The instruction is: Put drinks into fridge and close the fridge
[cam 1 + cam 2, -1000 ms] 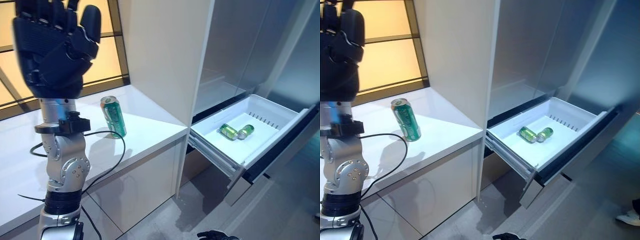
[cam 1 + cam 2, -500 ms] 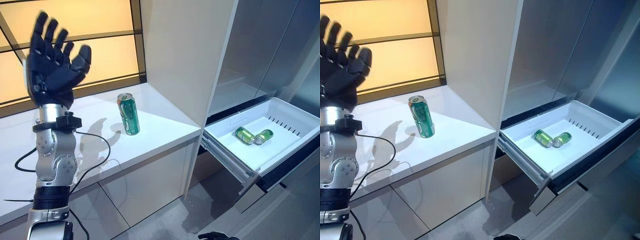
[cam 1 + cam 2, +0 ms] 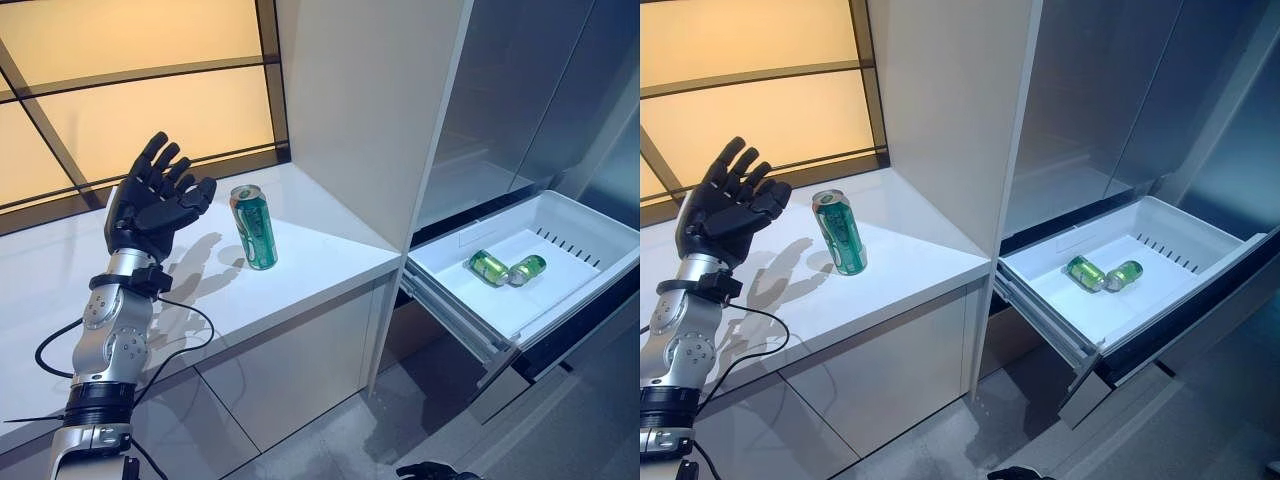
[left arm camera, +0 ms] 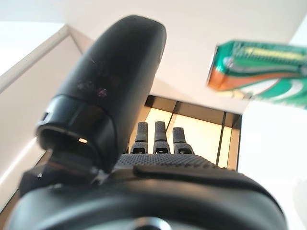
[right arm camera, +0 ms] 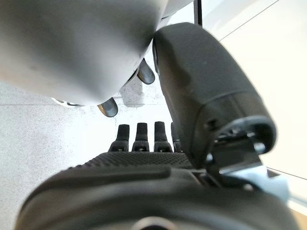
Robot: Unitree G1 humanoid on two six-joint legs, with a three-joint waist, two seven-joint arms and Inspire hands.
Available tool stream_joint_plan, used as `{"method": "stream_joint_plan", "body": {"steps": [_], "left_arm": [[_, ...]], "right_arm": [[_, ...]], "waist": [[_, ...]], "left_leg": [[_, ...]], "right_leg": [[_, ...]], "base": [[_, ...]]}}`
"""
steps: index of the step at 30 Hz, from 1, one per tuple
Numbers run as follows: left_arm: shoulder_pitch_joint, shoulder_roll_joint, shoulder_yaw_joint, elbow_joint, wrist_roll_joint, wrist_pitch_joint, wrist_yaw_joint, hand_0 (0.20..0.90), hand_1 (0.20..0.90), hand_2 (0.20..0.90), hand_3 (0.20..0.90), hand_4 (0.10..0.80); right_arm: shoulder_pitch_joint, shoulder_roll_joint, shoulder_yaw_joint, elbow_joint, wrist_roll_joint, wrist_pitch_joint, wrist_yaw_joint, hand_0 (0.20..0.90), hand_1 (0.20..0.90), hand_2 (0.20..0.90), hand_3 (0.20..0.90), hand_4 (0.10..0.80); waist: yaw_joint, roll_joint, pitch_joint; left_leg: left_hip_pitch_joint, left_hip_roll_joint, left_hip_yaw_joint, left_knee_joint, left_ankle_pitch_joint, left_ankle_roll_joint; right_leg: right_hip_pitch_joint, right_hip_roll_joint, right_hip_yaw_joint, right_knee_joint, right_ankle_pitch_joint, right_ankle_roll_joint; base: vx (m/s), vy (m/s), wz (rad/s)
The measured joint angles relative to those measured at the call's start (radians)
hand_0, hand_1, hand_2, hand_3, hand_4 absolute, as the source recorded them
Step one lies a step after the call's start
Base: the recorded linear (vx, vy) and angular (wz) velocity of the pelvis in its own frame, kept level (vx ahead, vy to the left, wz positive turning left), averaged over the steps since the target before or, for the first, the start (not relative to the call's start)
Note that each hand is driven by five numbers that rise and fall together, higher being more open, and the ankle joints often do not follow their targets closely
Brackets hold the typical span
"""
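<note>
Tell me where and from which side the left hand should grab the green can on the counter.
Grip the green can round its mid body, coming side-on from its left, where the open left hand already hovers. It stands upright on the white counter with bare space around it, so a wrap round the straight wall should likely hold.

I see only a sliver of my right hand (image 3: 432,470) at the bottom edge; the fridge drawer (image 3: 600,228) is cut off at right.
</note>
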Motion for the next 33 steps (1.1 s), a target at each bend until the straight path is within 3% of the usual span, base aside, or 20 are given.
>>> {"method": "stream_joint_plan", "body": {"steps": [8, 33], "left_arm": [[0.0, 0.032, -0.064, 0.033, 0.025, 0.05, -0.061, 0.9, 0.9, 0.9, 0.9, 0.8], [-0.004, 0.053, -0.102, 0.154, 0.087, 0.078, -0.098, 0.9, 0.9, 0.9, 0.9, 0.8]], "right_arm": [[-0.004, 0.0, -0.007, -0.004, 0.0, -0.001, 0.005, 0.9, 0.9, 0.9, 0.9, 0.8], [-0.01, -0.005, -0.021, -0.025, -0.018, 0.011, 0.022, 0.9, 0.9, 0.9, 0.9, 0.8]], "waist": [[-0.027, 0.004, 0.003], [-0.058, 0.014, 0.011]], "left_leg": [[0.001, 0.002, 0.011, 0.0, 0.0, 0.0], [0.011, 0.006, 0.043, -0.001, 0.0, 0.0]], "right_leg": [[-0.002, 0.0, 0.006, 0.0, 0.001, -0.001], [-0.006, 0.003, 0.034, 0.0, 0.008, -0.004]], "base": [[-0.003, 0.004, -0.01], [-0.003, 0.004, -0.03]]}}
